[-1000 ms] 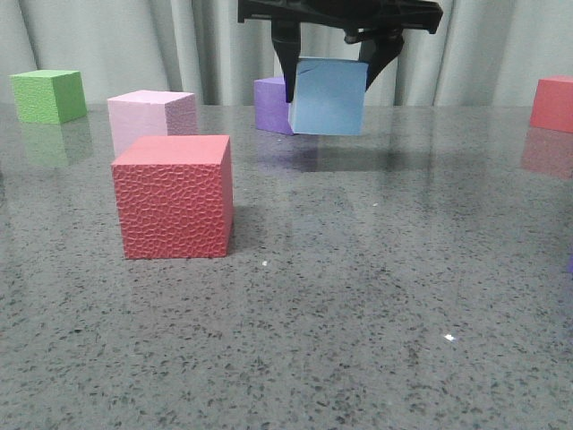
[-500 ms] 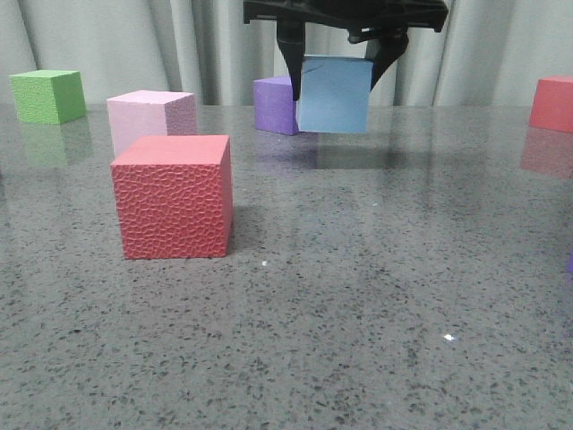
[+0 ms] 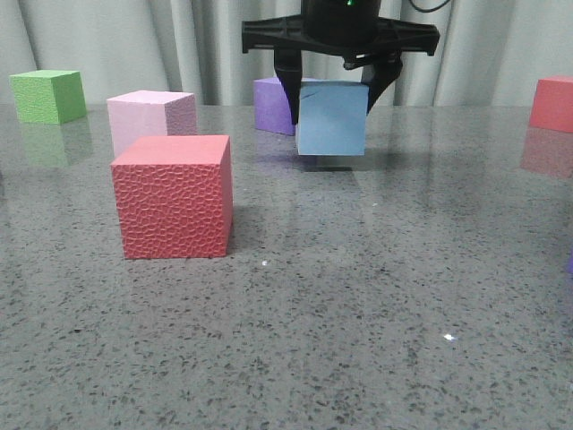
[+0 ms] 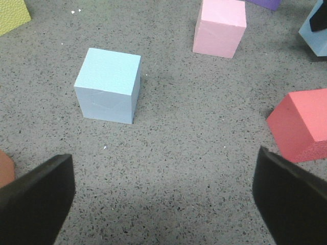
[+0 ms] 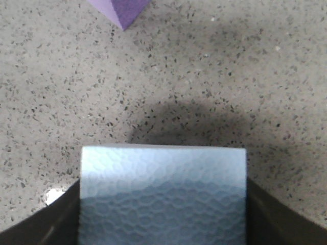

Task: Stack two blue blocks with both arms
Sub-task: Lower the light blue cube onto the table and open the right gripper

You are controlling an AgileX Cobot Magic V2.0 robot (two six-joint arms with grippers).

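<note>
My right gripper (image 3: pixel 331 106) is shut on one pale blue block (image 3: pixel 332 118), which hangs squarely just above the table near its far middle. In the right wrist view that block (image 5: pixel 162 194) fills the space between the dark fingers (image 5: pixel 56 219), with its shadow on the table beyond. The second blue block (image 4: pixel 108 84) rests on the table, ahead of my left gripper (image 4: pixel 163 204) and off to one side of its midline. That gripper is open with only bare table between its fingers (image 4: pixel 36 199). The held block (image 4: pixel 316 31) shows at the edge of the left wrist view.
A large red cube (image 3: pixel 175 197) stands at the near left, with a pink cube (image 3: pixel 152 116) behind it. A green cube (image 3: pixel 49 94) is at the far left, a purple cube (image 3: pixel 273 103) sits behind the held block, and another red cube (image 3: pixel 553 103) is at the far right.
The right gripper has come down slightly with the blue block, which still hangs just over the table. The block has squared up slightly. The other cubes have not moved.
</note>
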